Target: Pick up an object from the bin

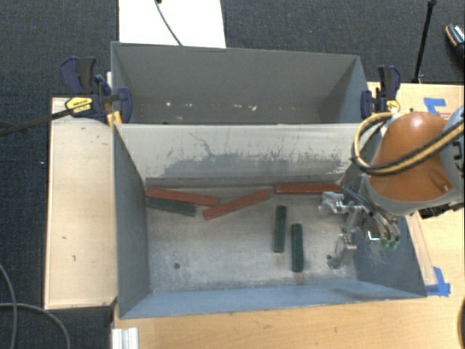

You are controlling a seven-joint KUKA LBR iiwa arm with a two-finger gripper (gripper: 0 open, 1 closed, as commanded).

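Two dark green sticks (296,247) lie side by side on the bin (218,267) floor toward 4 o'clock. Gripper (340,259) hangs just at their 3 o'clock, nothing seen in it; how wide it stands, cannot tell. Best straddle the nearer stick crosswise.

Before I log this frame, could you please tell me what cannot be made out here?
Camera view: bin floor at the right, hidden under the hand and orange wrist cover.
Camera view: arm past the cover, cut off at right.
Camera view: whether the left dark green bar lies under or beside the red-brown bar; too small.
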